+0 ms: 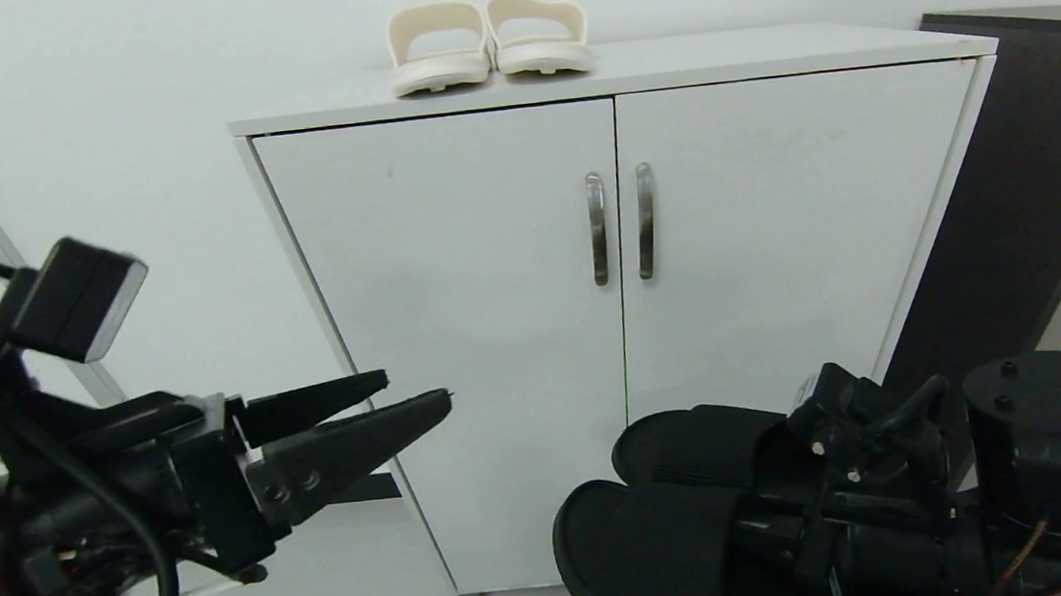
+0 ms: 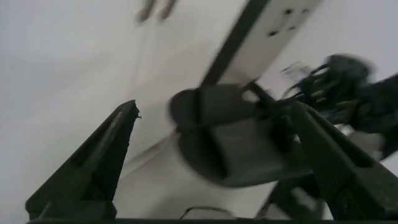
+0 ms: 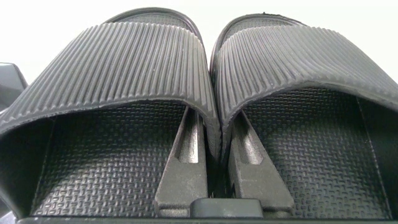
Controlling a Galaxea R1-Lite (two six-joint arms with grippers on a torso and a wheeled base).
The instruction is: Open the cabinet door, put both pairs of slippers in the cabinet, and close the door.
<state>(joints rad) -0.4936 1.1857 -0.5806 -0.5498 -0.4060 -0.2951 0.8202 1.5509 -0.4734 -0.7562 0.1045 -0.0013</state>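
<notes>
Plain white wall [image 1: 84,107] — dark panel [image 1: 1046,190] at right.

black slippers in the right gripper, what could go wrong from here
1. The right gripper pinches only the black slippers' adjoining inner walls, so one could slip out in a swing.
2. Both cabinet doors are shut and the slippers hang low in front of them; an opening door may strike them.
3. The left gripper, jaws open, sits low and left of the slim handles; it could miss or slide off.

The black slippers [image 3: 124,68] look ribbed matt rubber; the cabinet [image 1: 452,296] smooth, matt, perhaps laminate, its handles [image 1: 598,228] glossy metal.
</notes>
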